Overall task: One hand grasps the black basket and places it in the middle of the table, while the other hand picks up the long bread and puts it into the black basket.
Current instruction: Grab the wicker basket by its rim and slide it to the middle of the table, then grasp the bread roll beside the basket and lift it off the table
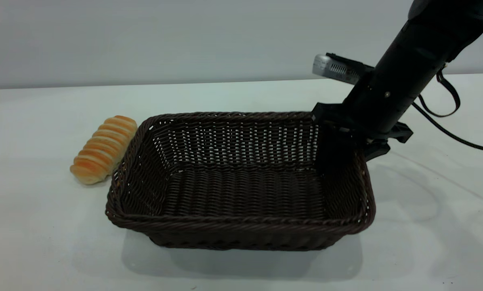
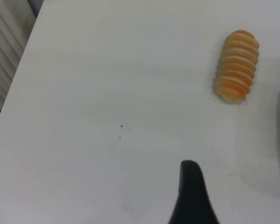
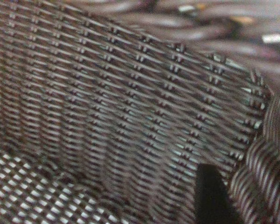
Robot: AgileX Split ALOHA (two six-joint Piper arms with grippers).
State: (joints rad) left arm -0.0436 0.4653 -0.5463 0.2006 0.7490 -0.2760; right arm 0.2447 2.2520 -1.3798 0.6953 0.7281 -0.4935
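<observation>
The black basket (image 1: pixel 241 221) stands upright and empty in the middle of the table (image 1: pixel 43 242). My right gripper (image 1: pixel 346 141) straddles the rim at the basket's far right corner and is opening. In the right wrist view one black finger (image 3: pixel 209 196) lies against the inside of the woven wall (image 3: pixel 130 102). The long bread (image 1: pixel 104 148) lies on the table just outside the basket's left end, close to the rim. My left gripper (image 2: pixel 222 196) is out of the exterior view. It hovers open and empty over bare table, well short of the bread (image 2: pixel 236 65).
The right arm's cables (image 1: pixel 447 105) hang behind the basket at the right. A grey-silver camera block (image 1: pixel 334 68) sticks out above the right gripper. The table's edge (image 2: pixel 18 70) shows in the left wrist view, far from the bread.
</observation>
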